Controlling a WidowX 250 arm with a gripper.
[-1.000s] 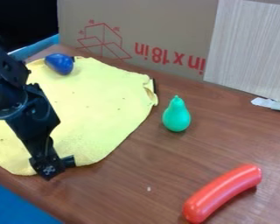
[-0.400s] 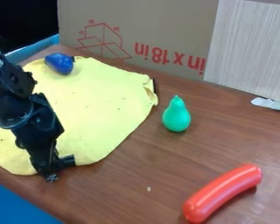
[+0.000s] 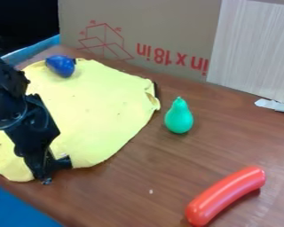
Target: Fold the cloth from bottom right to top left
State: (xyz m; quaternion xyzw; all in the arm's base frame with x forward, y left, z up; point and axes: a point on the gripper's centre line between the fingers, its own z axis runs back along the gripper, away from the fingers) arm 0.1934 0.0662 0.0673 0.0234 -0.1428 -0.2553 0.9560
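Observation:
The gripper (image 3: 50, 170) hangs at the lower left, over the near bottom edge of the yellow cloth (image 3: 100, 117). Its tip is above the table just past that edge and hides a small part of the cloth's border. The cloth lies spread out on the table, mostly flat, with a small curled fold at its right corner beside a dark piece. A blue object (image 3: 61, 66) rests on the cloth's top left part.
A green pear (image 3: 179, 116) stands right of the cloth. The red sausage-shaped toy (image 3: 226, 195) lies at the lower right of the brown table (image 3: 144, 177). Behind are a cardboard box (image 3: 138, 26), a pale board (image 3: 254, 48) and a white item (image 3: 274, 105) at the right.
Since the earlier frames the arm has turned and shifted slightly, its tip now a little further left. The cloth's lower left edge has slid slightly down and left, and the blue object has shifted a touch.

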